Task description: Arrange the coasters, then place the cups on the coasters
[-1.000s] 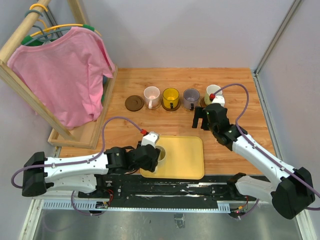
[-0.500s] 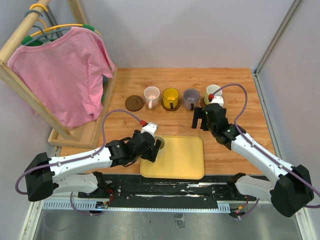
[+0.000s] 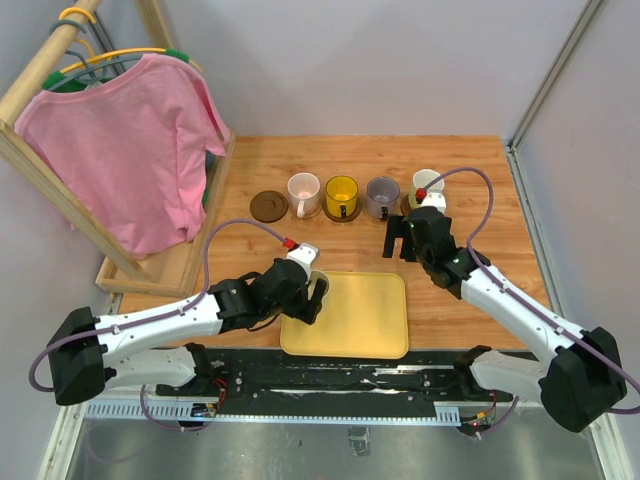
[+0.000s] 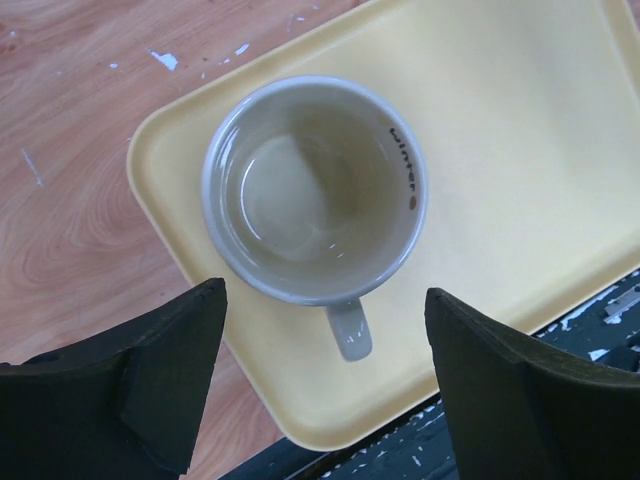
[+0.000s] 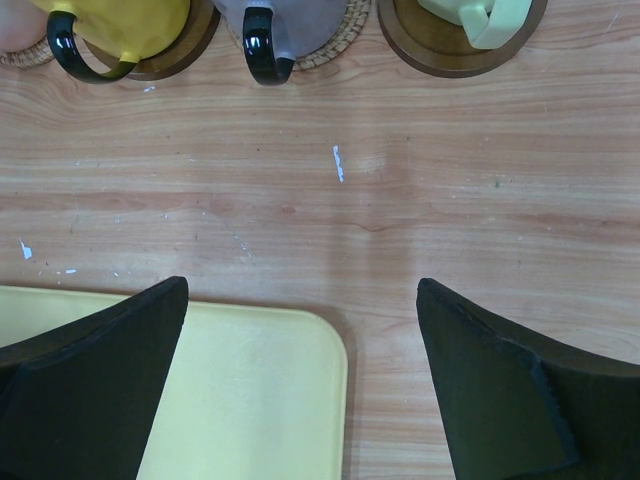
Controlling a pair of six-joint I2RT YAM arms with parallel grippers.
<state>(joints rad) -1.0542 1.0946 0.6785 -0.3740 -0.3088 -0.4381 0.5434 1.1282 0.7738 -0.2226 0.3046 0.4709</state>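
- The left gripper (image 4: 322, 298) hangs over the far-left corner of the tray (image 4: 520, 150). Its jaws are spread wide and hold nothing.
- The white mug (image 4: 315, 190) stands upright on that corner, just ahead of the fingertips and touching neither.
- Its handle (image 4: 350, 335) points back toward the gripper. A good grasp would come down with one finger on each side of the body and the handle left free in the gap. It should close on the walls, then lift straight up to clear the tray's lip.
- The right gripper (image 5: 302, 290) is also spread and empty. It hovers over bare table (image 5: 400, 200) between the tray's far corner and the row of mugs, and seems best kept there, out of the carrying path.
- The likely target is the empty coaster (image 3: 267, 206) at the left end of the far row, just beside the pink mug (image 3: 303, 188). The mug should land centred, with its handle turned away from that neighbour.
- Only the left wrist view shows the mug's pale green inside, the lettering inside its rim and which way the handle points. From overhead the arm mostly hides the mug.
- Only the overhead view shows the empty coaster and the whole row.
- The right wrist view shows the near edges of the yellow mug (image 5: 110, 15), the grey mug (image 5: 300, 12) and the cream mug (image 5: 480, 18). Each sits on its own coaster.
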